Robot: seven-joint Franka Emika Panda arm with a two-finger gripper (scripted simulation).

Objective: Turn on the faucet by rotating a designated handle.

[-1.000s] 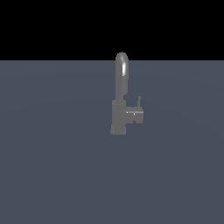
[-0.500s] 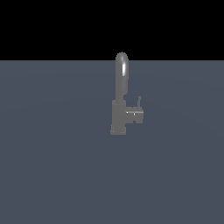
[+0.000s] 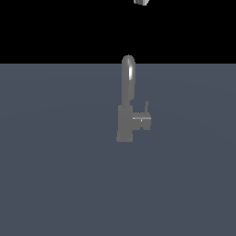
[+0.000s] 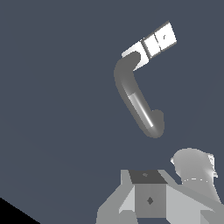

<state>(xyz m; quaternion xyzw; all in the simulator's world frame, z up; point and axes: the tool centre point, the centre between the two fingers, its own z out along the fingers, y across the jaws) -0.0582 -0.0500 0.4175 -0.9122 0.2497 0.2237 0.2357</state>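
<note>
1. Exterior view: we see the faucet (image 3: 126,107) upright on the grey floor (image 3: 55,175), its handle (image 3: 142,120) jutting toward the exterior view's right.
2. A sliver of the gripper (image 3: 141,2) shows at the top edge, well above the spout.
3. In the wrist view we look down on the faucet (image 4: 138,98); we cannot tell how the jaws stand.

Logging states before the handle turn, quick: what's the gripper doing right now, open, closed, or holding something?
Gripper: cannot be told; only a sliver shows high above the small grey metallic arched faucet, holding nothing visible.
</note>
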